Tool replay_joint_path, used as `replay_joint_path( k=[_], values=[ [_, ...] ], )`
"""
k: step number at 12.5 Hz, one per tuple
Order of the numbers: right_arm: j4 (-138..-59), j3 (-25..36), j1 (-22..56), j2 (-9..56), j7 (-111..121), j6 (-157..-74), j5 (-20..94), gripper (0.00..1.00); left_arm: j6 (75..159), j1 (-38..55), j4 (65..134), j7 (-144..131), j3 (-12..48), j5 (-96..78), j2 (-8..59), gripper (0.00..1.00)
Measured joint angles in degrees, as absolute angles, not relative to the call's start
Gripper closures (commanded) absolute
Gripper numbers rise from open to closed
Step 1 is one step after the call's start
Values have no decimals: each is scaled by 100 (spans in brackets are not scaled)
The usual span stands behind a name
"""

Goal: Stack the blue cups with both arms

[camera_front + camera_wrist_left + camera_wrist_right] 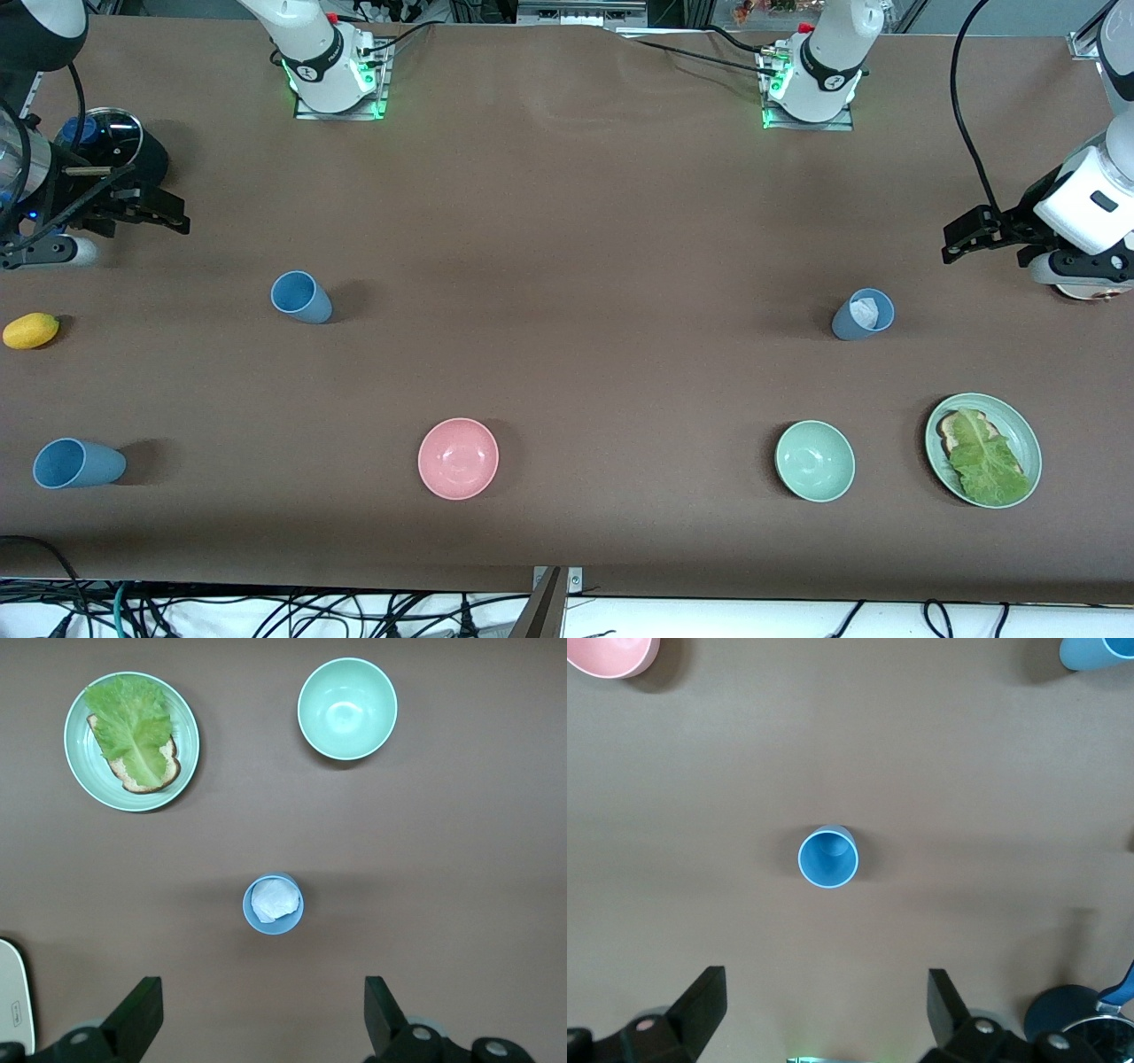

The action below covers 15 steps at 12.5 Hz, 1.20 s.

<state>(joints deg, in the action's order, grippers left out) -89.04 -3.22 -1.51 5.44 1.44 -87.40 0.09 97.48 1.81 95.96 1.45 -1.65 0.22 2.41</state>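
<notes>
Left end effector (961, 239): fingers spread wide, empty, poised over the tabletop (567, 221) edge at the left arm's end.
Right end effector (164, 213): spread wide, empty, over the right arm's end.
Blue cups: one upright (301, 297); another (78, 463) at the front corner, right arm's end; greyer cup (863, 314) holds white paper.
Surroundings: pink bowl (458, 458), mint bowl (815, 461), lettuce plate (1019, 425), lemon (31, 330) lie well apart.

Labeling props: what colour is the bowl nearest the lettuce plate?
Mint green bowl; clearest in the left wrist view, beside the plate.
</notes>
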Motion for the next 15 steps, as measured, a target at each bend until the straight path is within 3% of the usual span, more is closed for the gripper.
replay_joint_path(
  k=[15],
  values=[
    [-9226, -295, -153, 577, 144, -8844, 10, 0, 9746, 156, 9597, 142, -182, 22, 263, 0]
  ],
)
